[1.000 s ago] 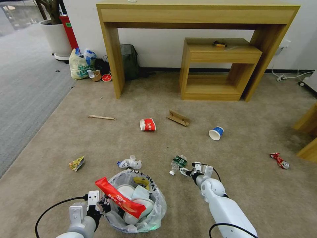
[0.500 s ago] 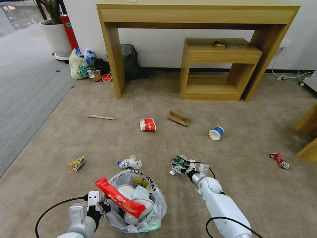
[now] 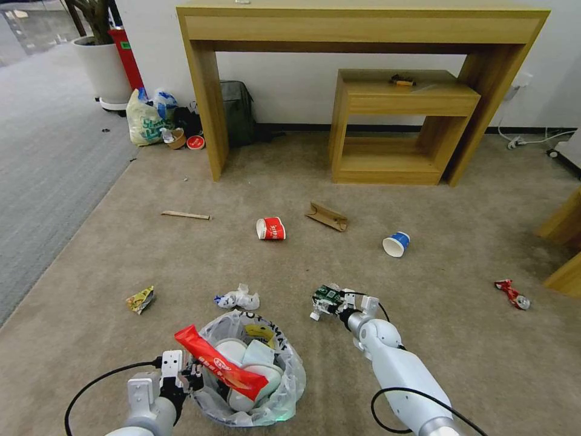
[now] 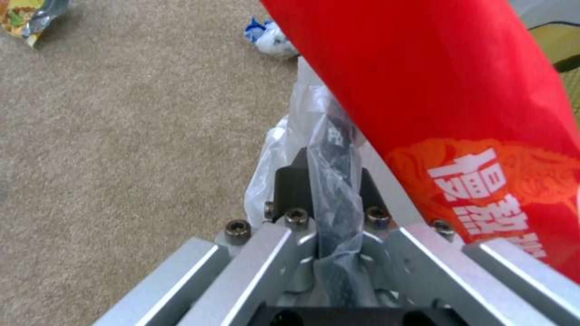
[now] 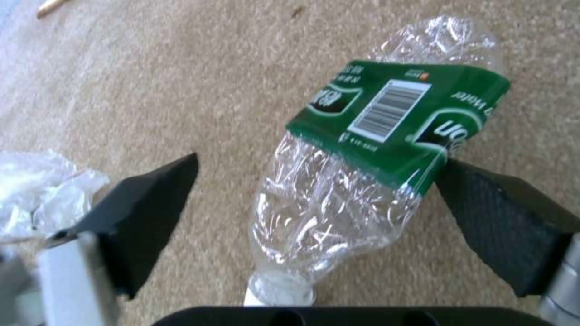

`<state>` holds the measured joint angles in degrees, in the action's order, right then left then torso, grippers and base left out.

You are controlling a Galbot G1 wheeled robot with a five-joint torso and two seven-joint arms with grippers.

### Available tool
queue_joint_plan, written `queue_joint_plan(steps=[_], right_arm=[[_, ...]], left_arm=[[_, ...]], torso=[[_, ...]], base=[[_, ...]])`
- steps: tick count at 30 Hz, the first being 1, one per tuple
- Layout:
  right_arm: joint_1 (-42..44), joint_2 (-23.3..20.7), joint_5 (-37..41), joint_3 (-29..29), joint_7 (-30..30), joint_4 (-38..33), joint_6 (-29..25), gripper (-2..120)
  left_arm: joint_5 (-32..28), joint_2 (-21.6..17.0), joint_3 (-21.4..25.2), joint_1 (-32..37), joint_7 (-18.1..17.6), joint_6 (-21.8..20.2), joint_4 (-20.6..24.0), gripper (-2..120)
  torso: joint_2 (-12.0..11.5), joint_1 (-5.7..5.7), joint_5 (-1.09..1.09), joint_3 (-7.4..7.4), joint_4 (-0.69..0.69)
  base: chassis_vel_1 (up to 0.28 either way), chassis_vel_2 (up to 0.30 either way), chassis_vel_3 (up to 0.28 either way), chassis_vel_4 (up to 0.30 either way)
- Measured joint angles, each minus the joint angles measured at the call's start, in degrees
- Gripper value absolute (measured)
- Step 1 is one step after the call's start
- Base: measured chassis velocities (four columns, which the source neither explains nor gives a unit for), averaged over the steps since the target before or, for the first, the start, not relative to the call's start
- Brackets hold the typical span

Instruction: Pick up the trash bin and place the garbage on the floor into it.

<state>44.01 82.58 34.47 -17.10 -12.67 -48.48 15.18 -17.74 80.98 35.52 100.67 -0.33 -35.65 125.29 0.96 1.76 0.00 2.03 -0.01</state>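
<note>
The trash bin [image 3: 284, 387], black with a crinkly plastic liner, sits low in the head view holding a red wrapper [image 3: 221, 362] and white slippers [image 3: 261, 358]. My left gripper [image 3: 183, 373] is shut on its left rim, and the left wrist view shows the rim and liner pinched in the left gripper [image 4: 331, 181]. A crushed clear bottle [image 5: 338, 181] with a green label lies on the beige floor [image 3: 423, 200]. My right gripper [image 5: 320, 172] is open and straddles it, one pad touching the label's edge. In the head view the right gripper [image 3: 331, 303] sits low over the bottle [image 3: 327, 294].
Loose on the carpet lie a red cup [image 3: 270, 229], blue cup [image 3: 396, 243], cardboard scrap [image 3: 327, 217], stick [image 3: 185, 215], crumpled paper [image 3: 238, 299], yellow wrapper [image 3: 140, 299] and crushed can [image 3: 512, 294]. A wooden desk [image 3: 206, 91] and shelf [image 3: 399, 127] stand at the back.
My right arm has swung left and forward, bringing its open fingers around the crushed bottle. The left gripper and the bin have stayed put.
</note>
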Motion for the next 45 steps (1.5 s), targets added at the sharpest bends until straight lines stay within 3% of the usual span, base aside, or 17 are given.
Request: queue_joint_plan(steps=[3, 5, 7, 9, 14, 16, 22, 23, 27, 37, 40, 41, 43, 45], right_arm=[[-0.2, 0.0, 0.2, 0.0, 0.1, 0.2, 0.0, 88], [-0.2, 0.0, 0.4, 0.0, 0.3, 0.3, 0.0, 76], [-0.1, 0.1, 0.4, 0.0, 0.4, 0.3, 0.0, 73], [0.0, 0.2, 0.5, 0.0, 0.5, 0.3, 0.0, 62], [-0.2, 0.5, 1.0, 0.0, 0.9, 0.5, 0.1, 49], [-0.4, 0.6, 1.4, 0.0, 1.2, 0.9, 0.1, 37], [-1.0, 0.5, 2.1, 0.0, 1.4, 1.5, 0.1, 21], [-1.2, 0.5, 2.4, 0.0, 1.5, 1.8, 0.1, 13], [-1.4, 0.5, 2.8, 0.0, 1.7, 2.0, 0.0, 0], [0.1, -0.2, 2.9, -0.1, 2.5, -0.7, -0.2, 0], [2.6, -1.9, 1.7, -0.2, 2.7, -4.9, -0.8, 0], [4.0, -2.8, 0.9, -0.3, 2.7, -7.7, -1.1, 0], [7.6, -5.6, 0.0, -1.0, 2.4, -19.8, -0.2, 0], [8.2, -5.9, -0.2, -1.4, 2.3, -22.8, 0.5, 0]], left_arm=[[0.0, 0.0, 0.0, 0.0, 0.0, 0.0, 0.0, 0], [0.4, 0.3, 0.0, 0.1, 0.1, 0.0, 0.0, 0], [0.5, 0.3, -0.1, 0.1, 0.1, 0.0, 0.1, 0], [0.7, 0.6, -0.2, 0.0, 0.2, 0.0, 0.1, 0], [0.8, 0.5, -0.2, 0.0, 0.3, 0.0, 0.1, 0], [0.8, 0.4, -0.1, 0.0, 0.3, 0.0, 0.1, 0], [0.8, 0.4, 0.0, -0.2, 0.4, 0.0, 0.2, 0], [0.8, 0.4, -0.1, -0.2, 0.4, 0.0, 0.2, 0], [0.8, 0.3, -0.1, -0.2, 0.4, 0.0, 0.2, 0], [0.7, 0.2, 0.0, -0.2, 0.4, 0.0, 0.5, 0], [0.5, 0.2, 0.0, -0.3, 0.4, 0.0, 0.6, 0], [0.3, 0.3, 0.0, -0.5, 0.3, 0.0, 0.7, 0], [-0.1, 0.2, 0.0, -1.0, 0.2, -0.1, 0.7, 0], [-0.1, 0.2, 0.0, -1.2, 0.1, -0.2, 0.6, 0]], torso=[[0.0, 0.00, -0.01, 0.00, -0.01], [0.0, 0.00, 0.00, 0.00, 0.00], [0.0, 0.00, 0.00, 0.00, 0.00], [0.0, 0.00, 0.00, 0.00, -0.01], [0.0, 0.00, 0.00, 0.00, 0.00], [0.0, 0.00, 0.00, 0.00, 0.00], [0.0, 0.00, 0.00, 0.00, -0.01], [0.0, 0.00, 0.00, 0.00, 0.00], [0.0, 0.00, 0.00, 0.00, 0.00], [0.0, 0.00, 0.01, 0.00, 0.00], [0.0, 0.00, 0.00, 0.00, 0.00], [0.0, 0.00, 0.03, 0.00, 0.00], [0.0, 0.00, 0.00, 0.00, -0.02], [0.0, 0.00, 0.01, 0.00, -0.01]], base=[[0.000, 0.000, 0.000, 0.000], [0.000, 0.000, 0.000, 0.000], [0.000, 0.000, 0.000, 0.000], [0.000, 0.000, 0.000, 0.000], [0.000, 0.000, 0.000, 0.000], [0.000, 0.000, 0.000, 0.000], [0.000, 0.000, 0.000, 0.000], [0.000, 0.000, 0.000, 0.000], [0.000, 0.000, 0.000, 0.000], [0.000, 0.000, 0.000, 0.000], [0.000, 0.000, 0.000, 0.000], [0.000, 0.000, 0.000, 0.000], [0.000, 0.000, 0.000, 0.000], [0.000, 0.000, 0.000, 0.000]])
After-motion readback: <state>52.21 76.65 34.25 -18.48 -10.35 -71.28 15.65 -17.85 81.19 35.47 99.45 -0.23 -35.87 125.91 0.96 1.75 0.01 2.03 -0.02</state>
